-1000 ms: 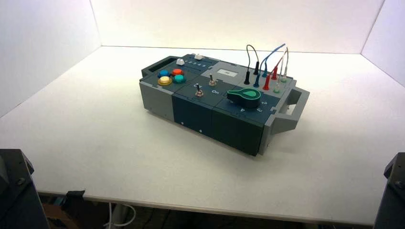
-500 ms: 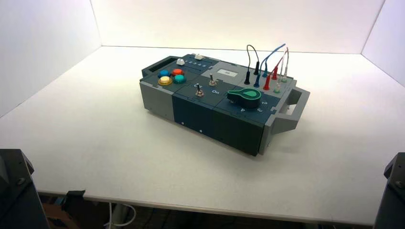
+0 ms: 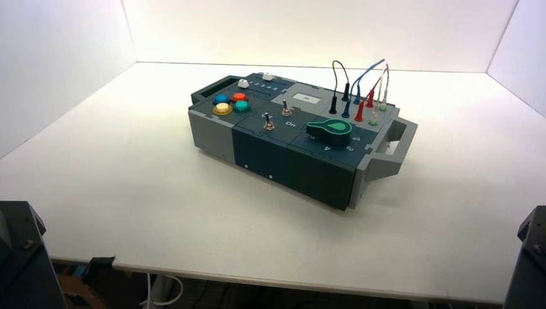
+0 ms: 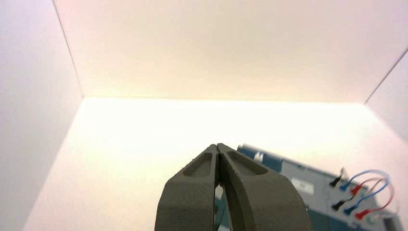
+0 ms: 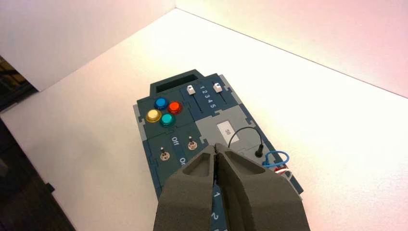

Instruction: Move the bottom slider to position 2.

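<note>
**Dark left gripper (image 4: 217, 146) and right gripper (image 5: 215, 146) closed, both well apart from the box**

Both pairs of fingertips meet, with nothing held between them. In the high view the left arm (image 3: 24, 254) shows at the lower left corner and the right arm (image 3: 529, 257) at the lower right.

Beyond them on the white table (image 3: 161, 212), the button-and-switch box (image 3: 290, 138) stands turned at an angle. The green rotary knob (image 3: 329, 131) is on its near right part, two metal toggle switches (image 5: 165, 155) left of that, and four round push buttons (image 5: 167, 119) (blue, red, yellow, green) farther left.

Past the buttons lies the bottom slider (image 5: 191, 90), a small white knob at the 1 end of its dark slot. Position 2 (image 5: 204, 92) is printed in the numeral row between this slot and that of the second white slider (image 5: 218, 87), also at its 1 end. Black, blue, red and pale plug wires (image 3: 360, 90) arch over the far right part.
</note>
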